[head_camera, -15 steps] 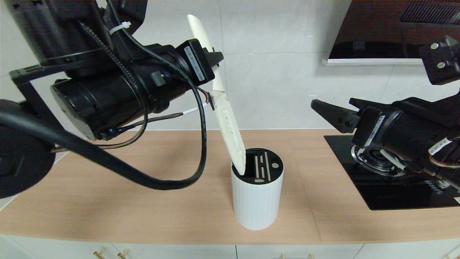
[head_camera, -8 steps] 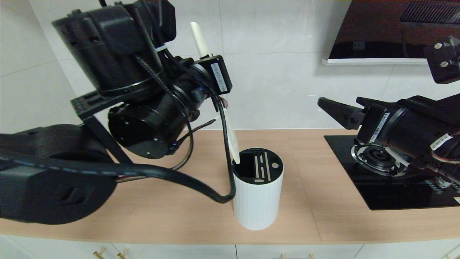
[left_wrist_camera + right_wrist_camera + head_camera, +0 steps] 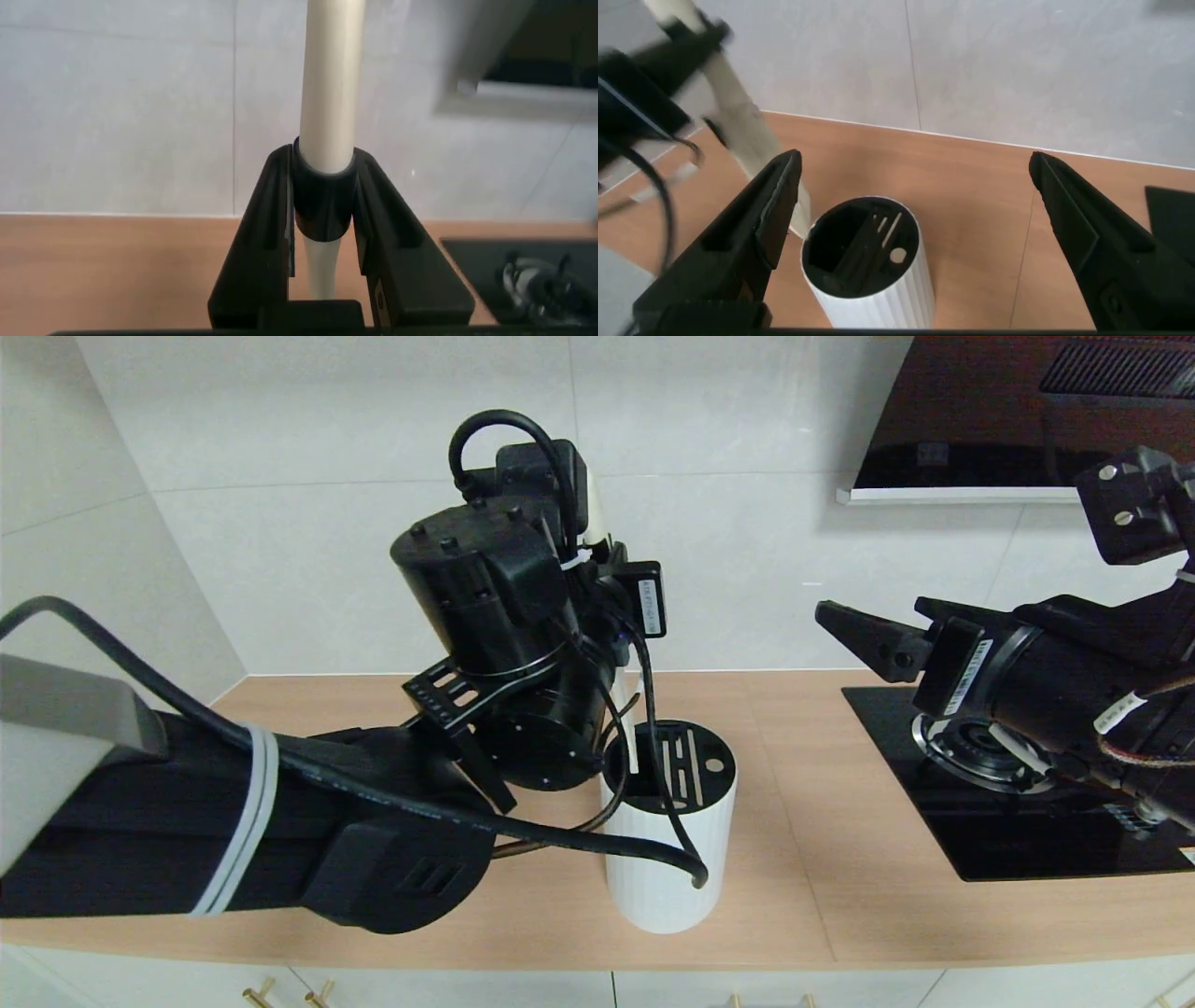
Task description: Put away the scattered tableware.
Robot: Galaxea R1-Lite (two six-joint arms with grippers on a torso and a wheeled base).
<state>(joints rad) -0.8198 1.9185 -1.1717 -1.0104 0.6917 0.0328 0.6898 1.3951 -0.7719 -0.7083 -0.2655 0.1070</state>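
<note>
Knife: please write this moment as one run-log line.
left gripper: shut on knife | blade tip: at holder opening | right gripper: open, apart

Knife holder: the knife holder (image 3: 667, 859) stood upright on the bench (image 3: 822, 915), about mid-width and near the front edge.
Knife: the knife (image 3: 329, 84) sat in the left end effector (image 3: 324, 173) above the knife holder, handle up, its lower end at the knife holder's left rim.
Cooktop: the cooktop (image 3: 1027, 840) lay at the bench's right end, apart from the knife holder.
Right end effector: the right end effector (image 3: 868, 616) hung above the bench, right of the knife holder.
</note>
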